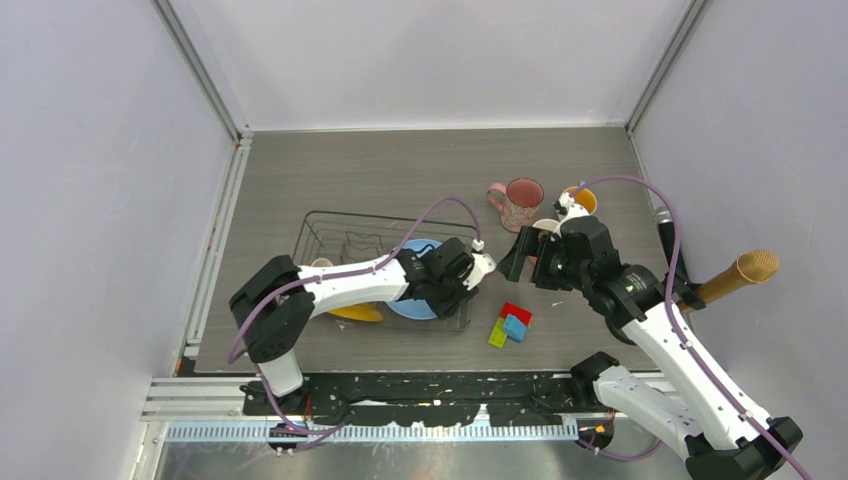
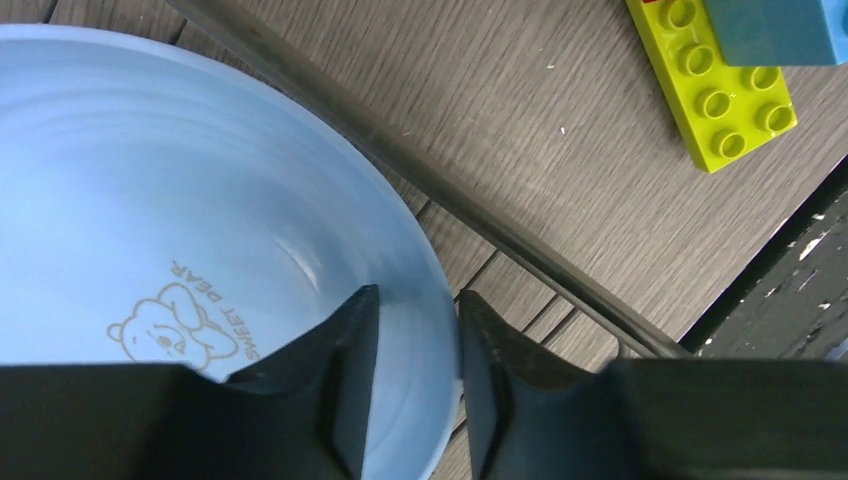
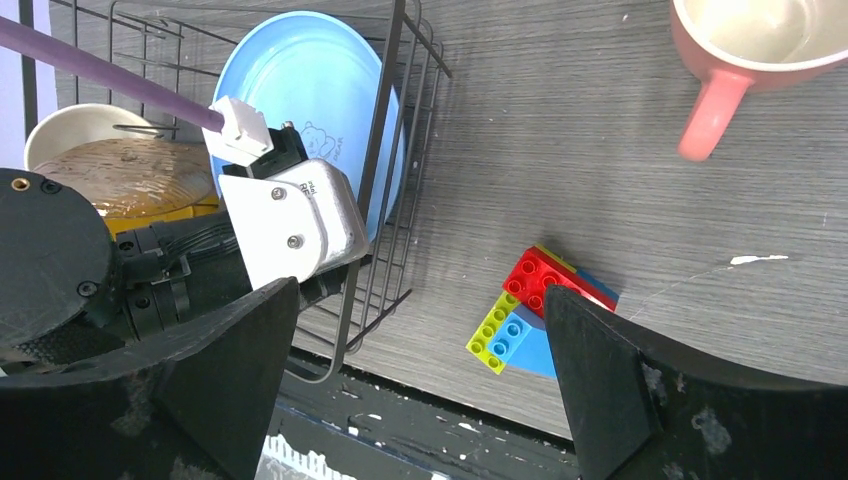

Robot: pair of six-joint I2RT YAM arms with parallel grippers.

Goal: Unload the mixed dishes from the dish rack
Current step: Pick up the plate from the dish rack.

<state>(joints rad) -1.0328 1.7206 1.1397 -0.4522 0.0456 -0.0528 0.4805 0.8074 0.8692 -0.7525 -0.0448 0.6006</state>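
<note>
The dish rack (image 1: 330, 225) stands left of centre. The light blue plate (image 1: 408, 306) leans at its right end. My left gripper (image 1: 462, 290) reaches down onto it. In the left wrist view the gripper (image 2: 415, 295) is closing on the plate's (image 2: 200, 200) rim, one finger on each side, next to a rack bar (image 2: 450, 190). The yellow patterned plate (image 1: 357, 313) and cream bowl (image 1: 320, 264) sit in the rack. My right gripper (image 1: 515, 258) hangs open and empty right of the rack. The right wrist view shows its open gripper (image 3: 420, 295), the plate (image 3: 300, 80) and the rack (image 3: 400, 150).
The speckled pink mug (image 1: 522, 203) and the blue mug with orange inside (image 1: 583, 200) stand on the table behind my right gripper. The salmon mug (image 3: 760, 50) is near them. Red, blue and green blocks (image 1: 512, 323) lie near the front edge. A cardboard tube (image 1: 740, 275) sticks out at right.
</note>
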